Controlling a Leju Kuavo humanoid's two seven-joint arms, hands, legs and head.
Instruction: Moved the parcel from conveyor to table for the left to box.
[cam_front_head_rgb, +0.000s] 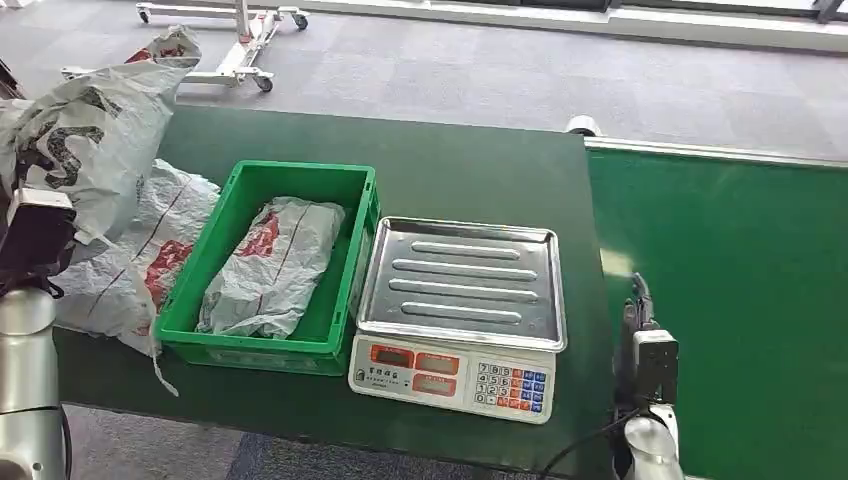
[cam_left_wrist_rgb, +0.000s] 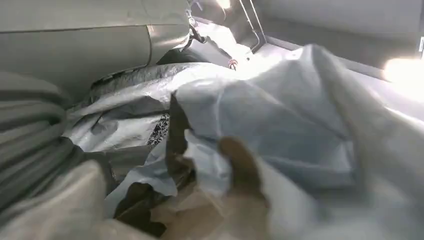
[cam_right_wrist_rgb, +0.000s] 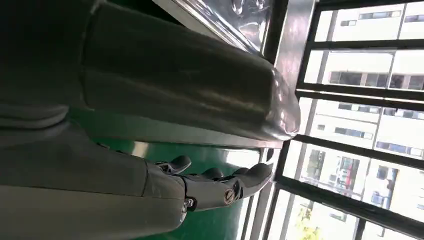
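A crumpled grey parcel bag (cam_front_head_rgb: 95, 120) with red and black print hangs raised over the table's far left, and my left hand (cam_front_head_rgb: 35, 235) grips it from below. In the left wrist view the bag's grey plastic (cam_left_wrist_rgb: 280, 115) bunches over my left hand (cam_left_wrist_rgb: 60, 200), with a blurred fingertip pressed into it. My right hand (cam_front_head_rgb: 640, 320) hangs low by the near edge of the green conveyor (cam_front_head_rgb: 740, 280). In the right wrist view, the right hand (cam_right_wrist_rgb: 220, 185) has its fingers stretched out and holds nothing.
A green crate (cam_front_head_rgb: 255, 180) on the dark green table (cam_front_head_rgb: 470, 170) holds another grey parcel (cam_front_head_rgb: 275, 265). A further parcel (cam_front_head_rgb: 150, 250) lies left of the crate. A weighing scale (cam_front_head_rgb: 460, 285) with a bare steel pan stands between crate and conveyor. A white trolley frame (cam_front_head_rgb: 240, 50) stands on the floor behind.
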